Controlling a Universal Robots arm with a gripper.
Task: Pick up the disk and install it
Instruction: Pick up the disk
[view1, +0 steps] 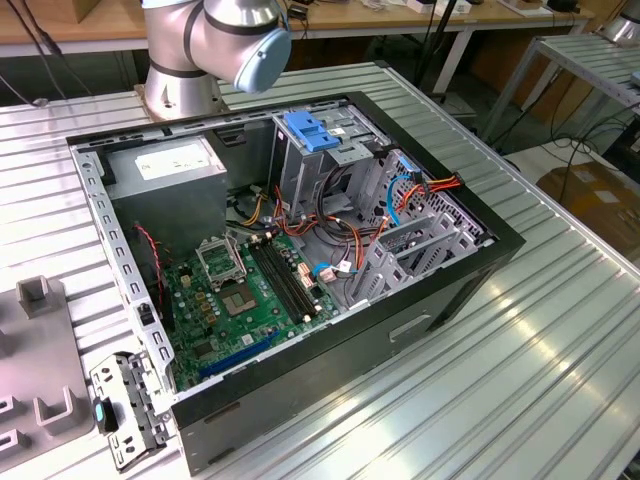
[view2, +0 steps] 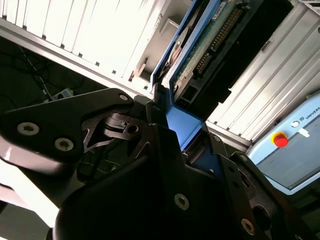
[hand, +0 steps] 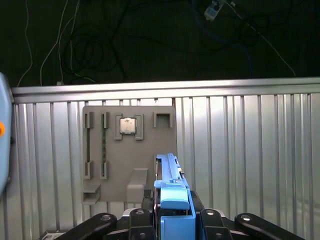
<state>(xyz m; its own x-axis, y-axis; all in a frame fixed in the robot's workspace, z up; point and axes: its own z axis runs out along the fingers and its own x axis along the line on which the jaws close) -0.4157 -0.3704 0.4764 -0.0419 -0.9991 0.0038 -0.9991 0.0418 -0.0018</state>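
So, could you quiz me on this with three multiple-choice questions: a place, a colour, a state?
1. The square chip lies: A on the floor; B in the grey tray; C on a chair.
2. The rails of the disk are: A red; B yellow; C blue.
3. The gripper is: A shut on the disk; B open and empty; C holding a cable.
Answers: B, the square chip sits in a tray pocket in the first wrist view; C, blue rails show in both wrist views; A, the gripper clamps the rail.
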